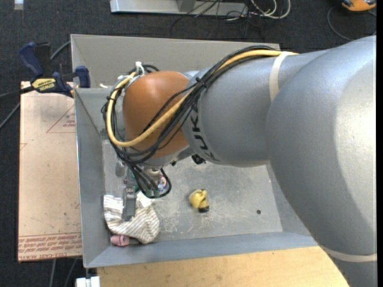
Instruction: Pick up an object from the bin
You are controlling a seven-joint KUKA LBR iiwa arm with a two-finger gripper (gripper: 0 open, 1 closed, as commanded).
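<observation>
Overall, the grey arm (287, 112) dominates the view: its thick link enters from the right and crosses above the bin (90, 172) toward the left wall. At its wrist sits a rounded orange cover (152, 109), looped by yellow and black cables (117, 137). From below the cover the tool points steeply down into the bin's near-left corner.

The gripper (128, 210) is lowered onto a crumpled checked cloth (145, 225) – white with dark lines – that lies heaped in that corner, against the left wall. The tip touches the cloth's upper folds. How far the gripper is open cannot be told, nor whether it has hold of the cloth.

A small yellow object (199, 199) lies on the bin floor to the right, well apart from the cloth. A small pink item (119, 240) shows at the cloth's lower edge – touching it.
</observation>
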